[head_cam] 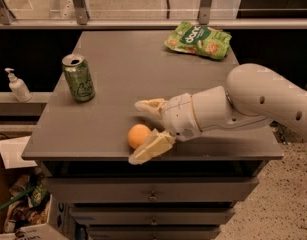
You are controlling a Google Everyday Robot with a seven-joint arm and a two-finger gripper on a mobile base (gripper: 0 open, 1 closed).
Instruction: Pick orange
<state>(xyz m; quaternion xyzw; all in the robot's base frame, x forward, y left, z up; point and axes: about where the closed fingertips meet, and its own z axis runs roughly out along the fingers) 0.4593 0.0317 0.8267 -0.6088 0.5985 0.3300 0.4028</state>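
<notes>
The orange is a small, round, pale orange fruit lying near the front edge of the grey table. My gripper comes in from the right and is open. One cream finger lies behind the orange and the other lies in front of it, so the fruit sits between them. The white arm stretches off to the right.
A green can stands at the table's left. A green snack bag lies at the back right. A soap pump bottle stands on a shelf to the left. Drawers sit under the tabletop; boxes with clutter lie on the floor at lower left.
</notes>
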